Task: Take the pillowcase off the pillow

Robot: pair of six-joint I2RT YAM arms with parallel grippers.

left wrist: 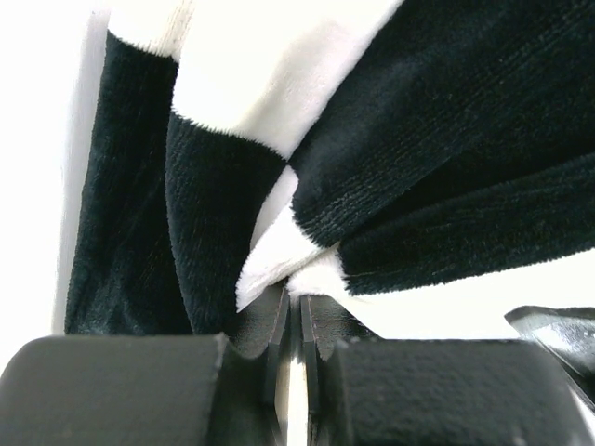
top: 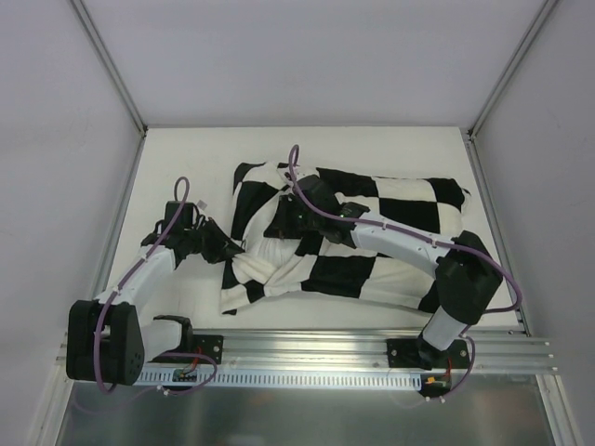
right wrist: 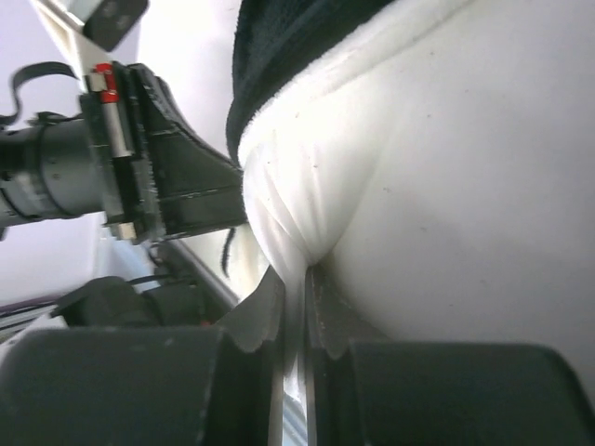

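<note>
Judging by how things lie, the step in hand is the separating pull, since each arm holds a different layer at the open end of the cover. The pillowcase (top: 390, 223) lies across the middle and right of the table (top: 186, 158), and the pillow (right wrist: 446, 186) is mostly inside it; only at the left end of the bundle does plain white fabric show. The left gripper (left wrist: 296, 302) is clamped narrow on a small fold of the checkered cloth, its jaws almost meeting. The right gripper (right wrist: 296, 279) is pinched in the same narrow way on plain white fabric, which I take for the pillow itself. The next move, I think, asks the two arms to go apart, so that the pillow slides out through the opening while the cover's edge is held firm. Both pinches are small, so the soft cloth may slip under a quick pull. The top view gives the whole layout, and there the left gripper's fingertips show at the cloth's left edge. Only the left wrist view proves the grip on checkered cloth. Only the right wrist view shows the white pinch, the black edge of the cover above it, and the left gripper near, in the upper left of its frame.
</note>
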